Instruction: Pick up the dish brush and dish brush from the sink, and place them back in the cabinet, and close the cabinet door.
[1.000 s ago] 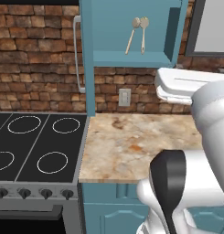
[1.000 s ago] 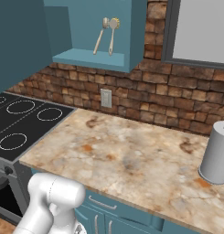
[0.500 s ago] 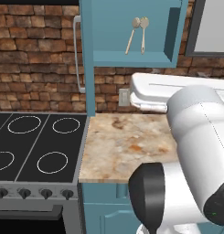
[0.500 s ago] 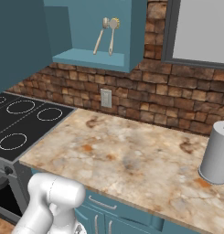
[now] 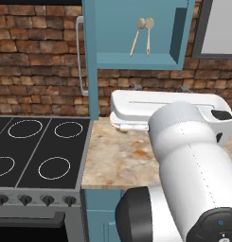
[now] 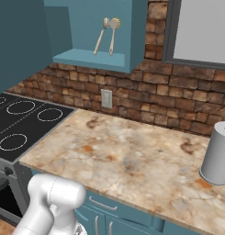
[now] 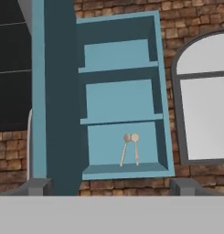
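Observation:
Two dish brushes (image 5: 136,38) (image 5: 148,36) lean upright side by side on the bottom shelf of the cabinet (image 5: 136,61). The right base view shows the same dish brushes (image 6: 101,37) (image 6: 113,35), and in the hand view the two dish brushes (image 7: 124,151) (image 7: 136,149) stand low in the cabinet (image 7: 118,98). The cabinet door (image 7: 58,100) stands wide open, edge-on, with its silver handle (image 5: 79,56) on the left. My gripper (image 7: 111,186) is open and empty, well back from the cabinet and facing it. The sink is out of view.
A black stovetop (image 5: 37,156) lies left of the marbled counter (image 6: 132,156). A grey canister (image 6: 217,153) stands at the counter's right end. A wall outlet (image 6: 106,98) sits on the brick wall, and a window (image 7: 205,114) is right of the cabinet.
My arm has swung leftward and toward the camera across the left base view, covering more of the counter. The brushes and the door have not moved.

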